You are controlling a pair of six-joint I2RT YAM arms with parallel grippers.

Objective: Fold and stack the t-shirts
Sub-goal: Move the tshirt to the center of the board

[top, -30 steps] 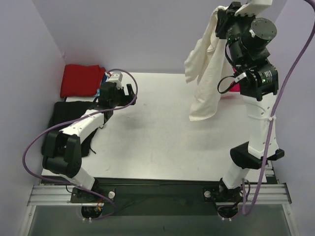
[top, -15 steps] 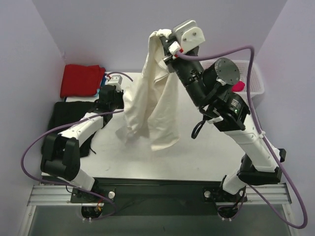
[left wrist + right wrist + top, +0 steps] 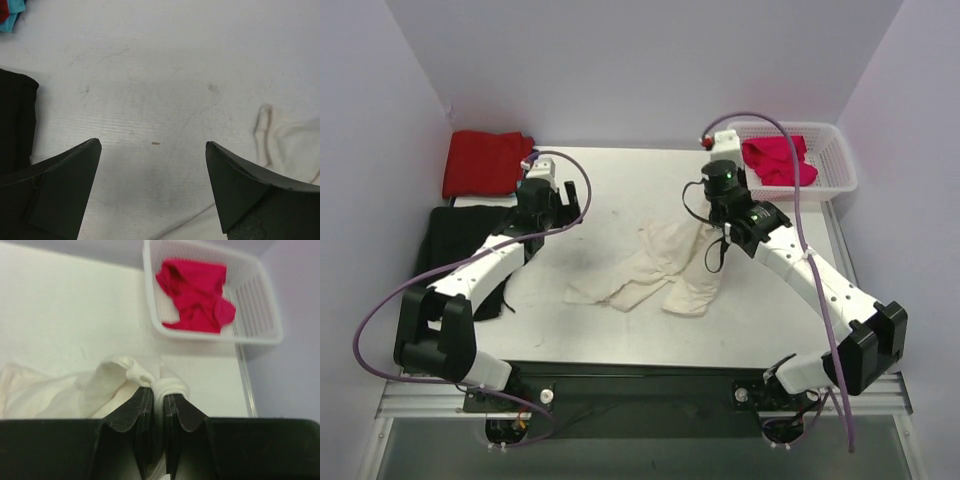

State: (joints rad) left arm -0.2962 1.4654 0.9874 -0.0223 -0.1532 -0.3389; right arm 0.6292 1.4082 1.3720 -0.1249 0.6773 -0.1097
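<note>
Cream-white t-shirt (image 3: 655,268) — the big one — lies crumpled near the middle of the table (image 3: 620,190). A red t-shirt (image 3: 485,163) sits folded at the far left, and a magenta-pink t-shirt (image 3: 778,160) is in the white basket (image 3: 825,192) at the far right. From the left wrist, the left gripper (image 3: 152,150) hangs over bare tabletop, jaws wide apart, holding nothing. From the right wrist, the right gripper (image 3: 158,395) pinches a bunched fold of the cream-white t-shirt — fingers nearly together.
</note>
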